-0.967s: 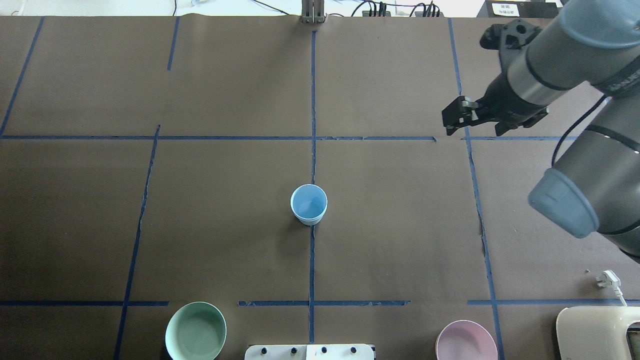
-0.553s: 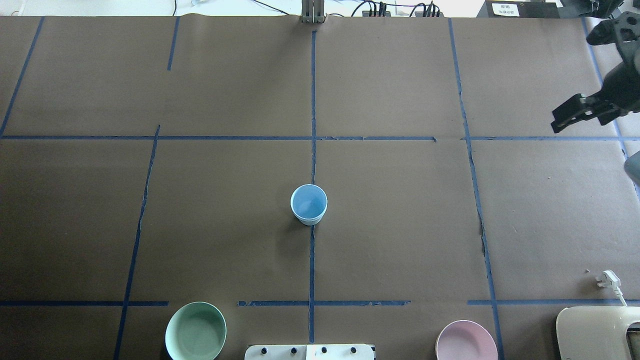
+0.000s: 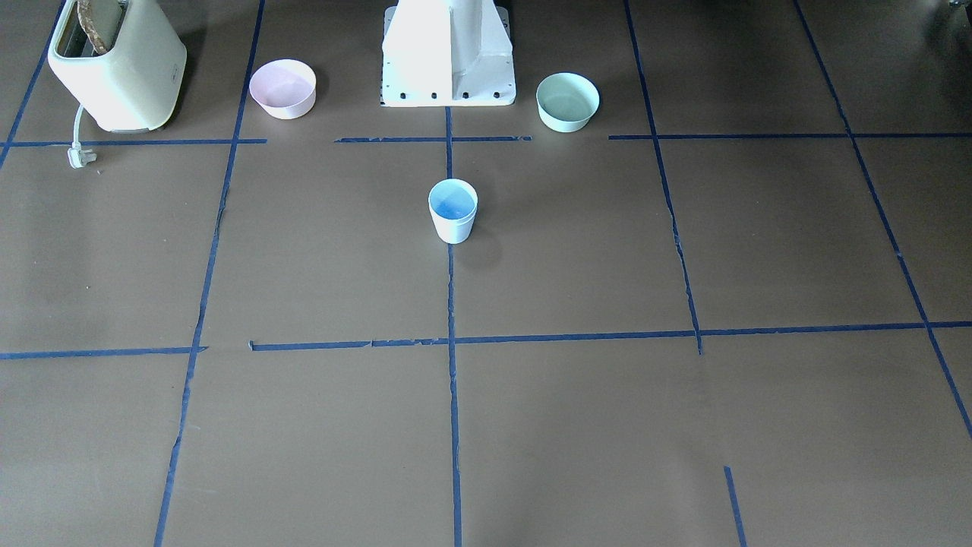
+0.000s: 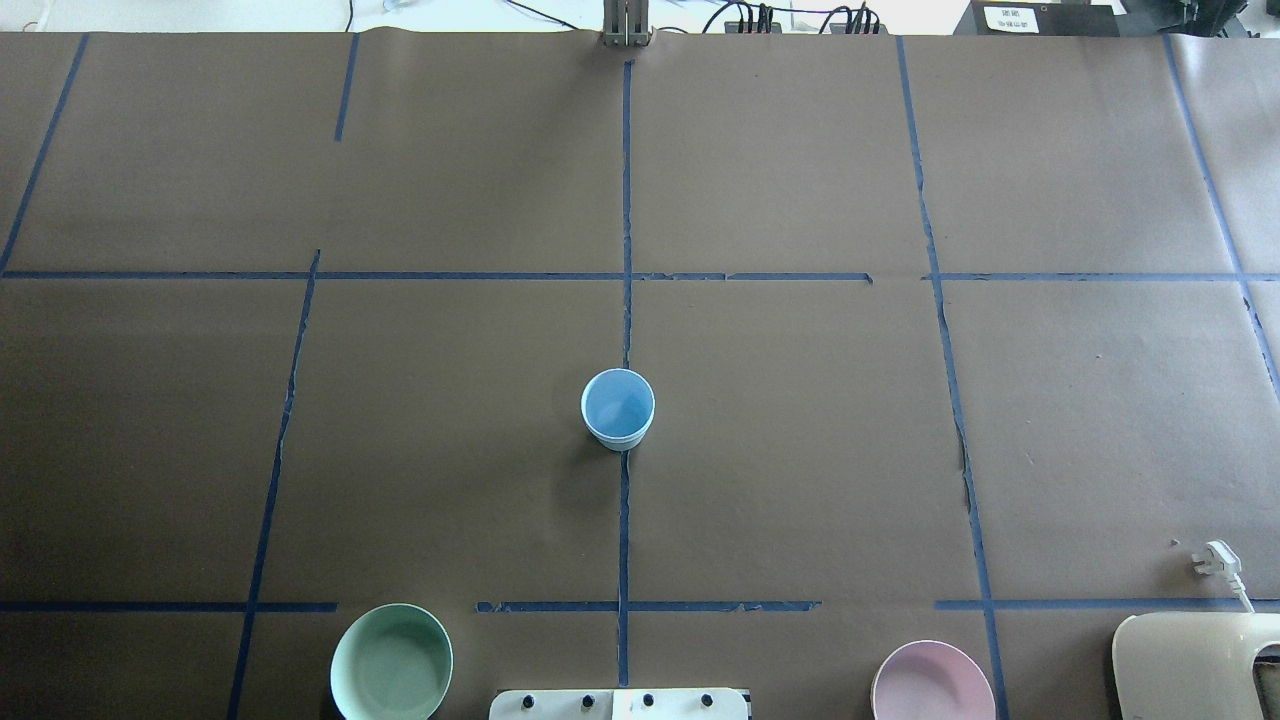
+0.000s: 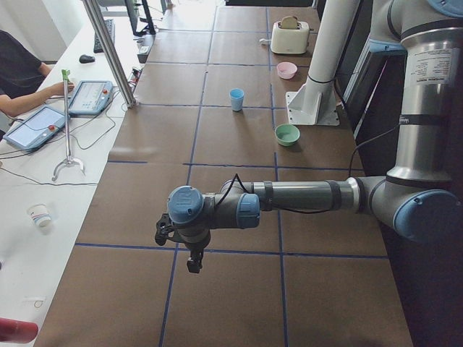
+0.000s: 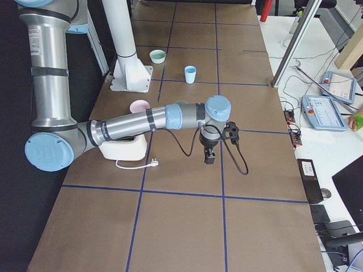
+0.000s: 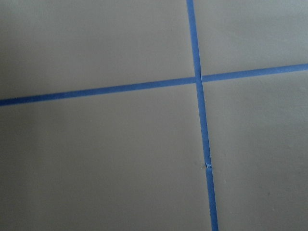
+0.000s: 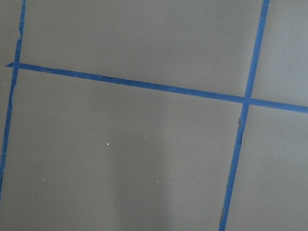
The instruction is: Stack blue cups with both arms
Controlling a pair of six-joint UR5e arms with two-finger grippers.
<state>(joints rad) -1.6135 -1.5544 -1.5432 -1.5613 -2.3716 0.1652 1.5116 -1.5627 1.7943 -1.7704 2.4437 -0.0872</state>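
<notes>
One blue cup shape point(image 4: 617, 408) stands upright at the table's middle on the centre tape line; it also shows in the front view point(image 3: 452, 211). I cannot tell whether a second cup is nested inside it. No other blue cup is in view. The left gripper point(image 5: 192, 264) shows only in the exterior left view, hanging well above the table's left end, far from the cup. The right gripper point(image 6: 209, 158) shows only in the exterior right view, over the table's right end. I cannot tell whether either is open or shut. Both wrist views show only brown paper and blue tape.
A mint-green bowl point(image 4: 391, 662) and a pink bowl point(image 4: 932, 682) flank the white pedestal point(image 3: 448, 53) at the near edge. A cream toaster point(image 4: 1195, 665) with a loose plug point(image 4: 1215, 557) sits at the near right. An operator point(image 5: 18, 72) sits at a side desk.
The right arm and gripper have swung right and left the overhead view. The blue cup has not moved.
</notes>
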